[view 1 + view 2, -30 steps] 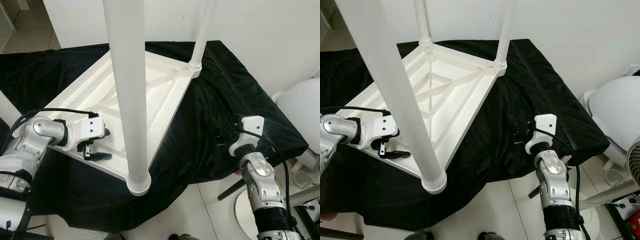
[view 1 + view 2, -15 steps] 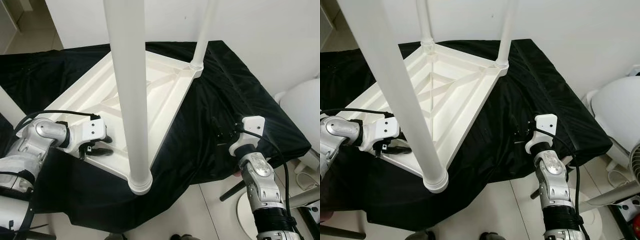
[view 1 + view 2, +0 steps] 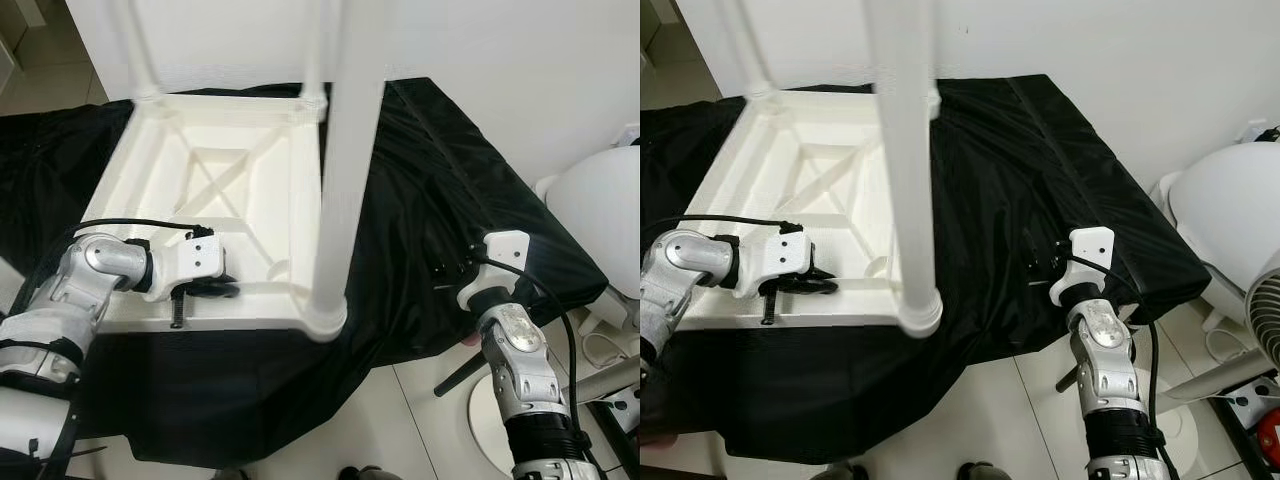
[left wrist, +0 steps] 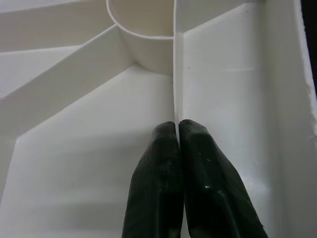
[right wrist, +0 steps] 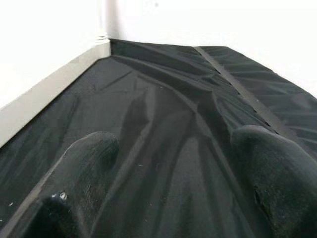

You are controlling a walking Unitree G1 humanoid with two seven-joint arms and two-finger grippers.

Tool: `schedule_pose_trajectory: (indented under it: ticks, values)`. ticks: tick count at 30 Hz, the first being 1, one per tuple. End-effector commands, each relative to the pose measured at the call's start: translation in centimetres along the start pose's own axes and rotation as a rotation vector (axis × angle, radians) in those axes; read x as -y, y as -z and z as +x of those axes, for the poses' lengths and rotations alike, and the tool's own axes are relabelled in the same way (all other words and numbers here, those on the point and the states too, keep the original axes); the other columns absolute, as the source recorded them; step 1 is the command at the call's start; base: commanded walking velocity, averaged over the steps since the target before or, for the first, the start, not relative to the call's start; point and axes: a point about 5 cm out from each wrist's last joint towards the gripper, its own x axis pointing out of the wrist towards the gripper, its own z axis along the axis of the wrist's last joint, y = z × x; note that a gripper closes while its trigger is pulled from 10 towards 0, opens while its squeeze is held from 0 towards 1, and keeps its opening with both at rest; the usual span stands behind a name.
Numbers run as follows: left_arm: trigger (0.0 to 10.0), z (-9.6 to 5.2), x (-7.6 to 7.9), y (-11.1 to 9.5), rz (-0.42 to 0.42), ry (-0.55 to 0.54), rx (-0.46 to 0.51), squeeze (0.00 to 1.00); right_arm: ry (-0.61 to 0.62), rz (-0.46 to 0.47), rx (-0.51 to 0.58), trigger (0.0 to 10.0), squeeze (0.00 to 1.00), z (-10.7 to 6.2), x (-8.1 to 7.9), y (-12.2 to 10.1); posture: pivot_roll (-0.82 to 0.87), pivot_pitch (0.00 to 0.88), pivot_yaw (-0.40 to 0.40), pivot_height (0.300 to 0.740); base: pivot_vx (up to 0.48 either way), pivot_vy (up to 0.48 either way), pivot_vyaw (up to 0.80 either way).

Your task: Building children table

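Note:
The white children's table lies upside down on a black cloth. Its legs stand upward; the nearest leg sits in the front right corner socket. My left gripper is at the table's front edge, left of that leg. In the left wrist view its fingers are shut on a thin white rib that runs to a round empty socket. My right gripper rests over the cloth to the table's right, open with nothing between its fingers.
The cloth-covered surface ends just in front of the table and drops to a tiled floor. A white rounded appliance and a fan stand at the right. A white wall rises behind.
The table has turned on the cloth, so its front edge now lies square to me and the near leg stands further right. My left gripper has closed on the rib; the right has not moved.

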Motion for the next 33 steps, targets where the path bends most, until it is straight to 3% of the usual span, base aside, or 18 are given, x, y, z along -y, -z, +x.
schedule_pose_trajectory:
  ticks: [1, 3, 6, 7, 9, 12, 13, 17, 21, 22, 26, 33]
  values:
    - [0.0, 0.0, -0.1, 0.9, -0.052, -0.150, -0.010, 0.00, 0.009, 0.004, 0.000, 10.0, 0.00, 0.0, 0.0, 0.1, 0.06, 0.111, 0.019, 0.740, 0.000, 0.000, 0.00]
    - [0.0, 0.2, -0.1, 0.8, -0.050, -0.176, 0.004, 0.00, 0.009, 0.005, 0.001, 10.0, 0.00, 0.0, 0.0, 0.1, 0.06, 0.112, 0.019, 0.740, 0.000, 0.000, 0.00]
    - [0.0, 1.7, -0.1, -0.5, -0.064, -0.255, 0.099, 0.00, 0.019, 0.014, 0.004, 10.0, 0.00, 0.2, -0.1, 0.1, 0.06, 0.116, 0.013, 0.740, 0.000, 0.000, 0.00]
    - [10.0, 2.5, 0.1, -1.2, -0.045, -0.272, 0.131, 0.00, 0.026, 0.013, 0.007, 10.0, 0.00, 0.3, 0.0, 0.1, 0.05, 0.116, 0.010, 0.740, 0.000, 0.000, 0.00]
    - [10.0, 4.0, 0.9, -2.5, -0.053, -0.251, 0.202, 0.00, 0.041, 0.007, 0.010, 10.0, 0.00, 0.5, 0.0, 0.0, 0.05, 0.116, 0.010, 0.740, 0.000, 0.000, 0.00]
    - [10.0, 4.5, 1.1, -2.9, -0.073, -0.241, 0.231, 0.00, 0.045, 0.005, 0.010, 10.0, 0.00, 0.6, 0.0, 0.0, 0.05, 0.116, 0.010, 0.740, 0.000, 0.000, 0.00]
    - [10.0, 4.8, 1.2, -3.1, -0.089, -0.233, 0.245, 1.00, 0.046, 0.005, 0.010, 10.0, 0.00, 0.6, 0.0, 0.0, 0.05, 0.116, 0.010, 0.740, 0.000, 0.000, 0.00]
    - [10.0, 5.5, 1.5, -3.8, -0.152, -0.204, 0.298, 1.00, 0.061, 0.003, -0.001, 10.0, 0.00, 0.6, 0.2, 0.1, 0.04, 0.113, 0.011, 0.740, 0.000, 0.000, 0.00]
    - [10.0, 5.9, 1.3, -4.1, -0.136, -0.256, 0.285, 1.00, 0.073, -0.001, -0.001, 10.0, 0.00, 0.5, 0.4, 0.0, 0.03, 0.112, 0.013, 0.740, 0.000, 0.000, 0.00]
    - [10.0, 5.7, 0.9, -4.2, -0.131, -0.300, 0.283, 0.00, 0.076, -0.005, 0.002, 10.0, 0.00, 0.3, 0.5, 0.0, 0.03, 0.112, 0.014, 0.740, 0.000, 0.000, 0.00]
    - [10.0, 4.7, -0.2, -4.5, -0.188, -0.414, 0.290, 0.00, 0.079, -0.008, 0.015, 10.0, 0.00, -0.3, 0.8, -0.1, 0.02, 0.111, 0.019, 0.740, 0.000, 0.000, 0.00]
    - [10.0, 3.2, -0.3, -4.4, -0.272, -0.508, 0.317, 0.00, -0.017, 0.008, 0.003, 10.0, 0.00, -1.9, 1.0, -0.4, 0.02, 0.108, 0.019, 0.740, 0.000, 0.000, 0.00]
